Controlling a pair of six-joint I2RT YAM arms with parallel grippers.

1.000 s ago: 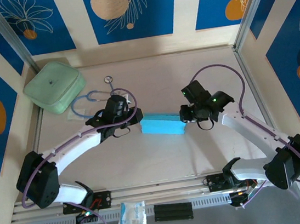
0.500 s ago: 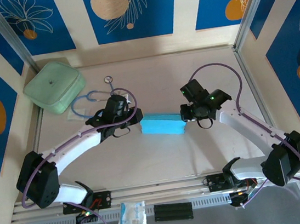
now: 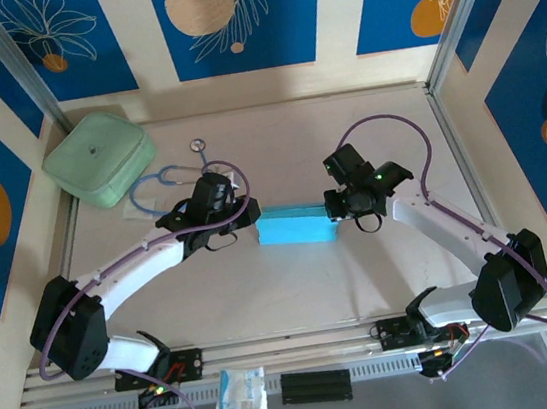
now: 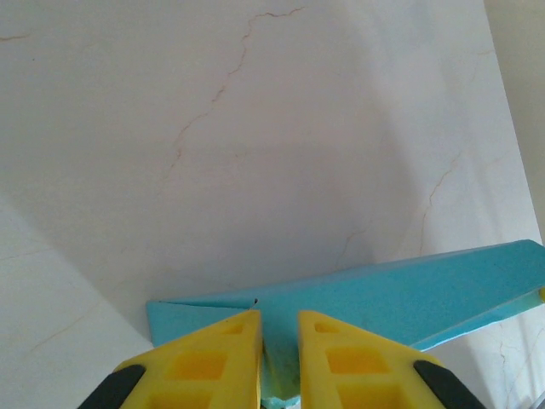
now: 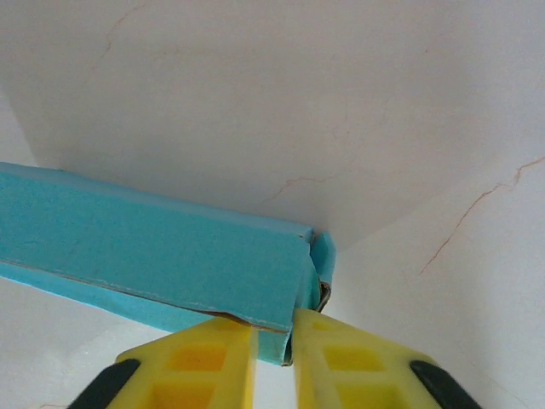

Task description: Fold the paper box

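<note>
- Near edge, on the rail between my two bases: a small clear-white packet (image 3: pixel 241 391) with blue print. A black ridged strip (image 3: pixel 316 385) lies just right of it.
- My two arms curve in from the near corners and meet over the middle of the bench (image 3: pixel 295 292).
- The paper box (image 3: pixel 297 228) is mid-bench between them. It is a sky-blue, folded, long flat rectangle, long side running left to right, right end a touch nearer.
- My left end effector (image 3: pixel 252 225) is at the box's left end. In the left wrist view the yellow fingers (image 4: pixel 221 358) are almost together, with blue card in the thin slit between them. It is clenched on the box's left end.
- My right end effector (image 3: pixel 336 218) is at the box's right end. In the right wrist view the box's end corner (image 5: pixel 289 328) runs into the narrow gap between my fingers. It is grasping the box there.
- In the same view a small blue end flap (image 5: pixel 324 256) stands at the box's right end, just beyond my fingertips.
- I can't tell whether the box rests on the bench or is lifted slightly.
- Farther, on the left: a stethoscope (image 3: pixel 165 183) with blue tubing, just beyond my left wrist, its round chest piece at the far side.
- Far left corner: a pale green rounded square case (image 3: pixel 99 158) lying flat, just beside the stethoscope tubing.
- Beyond the bench: wall panels (image 3: pixel 239 17), blue with leaf and orange-circle print.
</note>
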